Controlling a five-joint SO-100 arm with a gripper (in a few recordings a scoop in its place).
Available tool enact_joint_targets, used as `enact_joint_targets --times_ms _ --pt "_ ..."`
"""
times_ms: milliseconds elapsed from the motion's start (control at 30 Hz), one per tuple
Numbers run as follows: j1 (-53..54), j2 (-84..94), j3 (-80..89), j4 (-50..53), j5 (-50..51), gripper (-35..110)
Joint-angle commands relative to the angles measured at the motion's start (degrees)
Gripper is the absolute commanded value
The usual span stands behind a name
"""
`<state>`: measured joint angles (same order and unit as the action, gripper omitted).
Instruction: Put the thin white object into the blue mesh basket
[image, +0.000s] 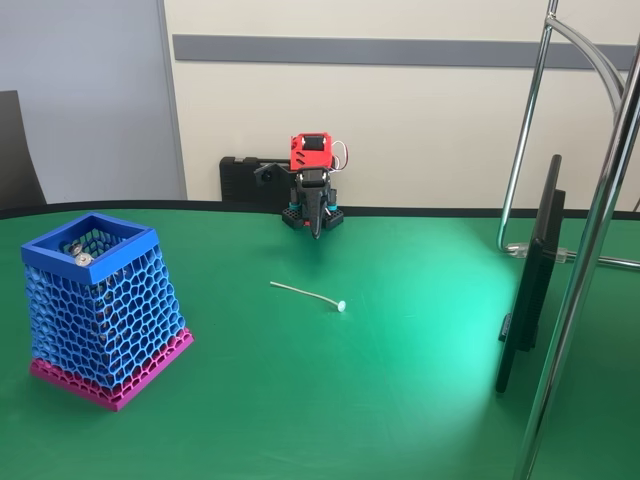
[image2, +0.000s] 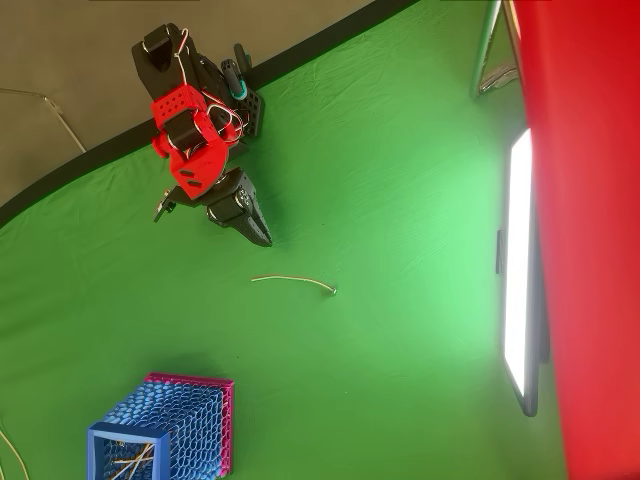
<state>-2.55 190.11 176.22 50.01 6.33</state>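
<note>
Here the thin white object (image: 307, 294) lies on unmarked green table (image: 400, 350).

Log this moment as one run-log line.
pincer: shut, empty, folded near base | thin white object: flat on green table, untouched | blue mesh basket: upright, apart | step: approach not started

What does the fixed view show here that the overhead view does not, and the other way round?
Fixed view alone: the blue mesh basket from the side, its honeycomb wall and pink base, with a small grey knob at its rim. Overhead alone: thin pale sticks lying inside the basket. Both share the thin white object lying loose on the green table, apart from the basket, and the arm folded at the far edge, its end effector clear of the stick.
</note>
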Motion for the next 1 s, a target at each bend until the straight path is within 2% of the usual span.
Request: enact_joint_targets --times_ms 0,967 --pt "-0.09 0.35 0.44 0.0 0.18 1" --pt "-0.97 0.35 0.44 -0.26 -0.97 1"
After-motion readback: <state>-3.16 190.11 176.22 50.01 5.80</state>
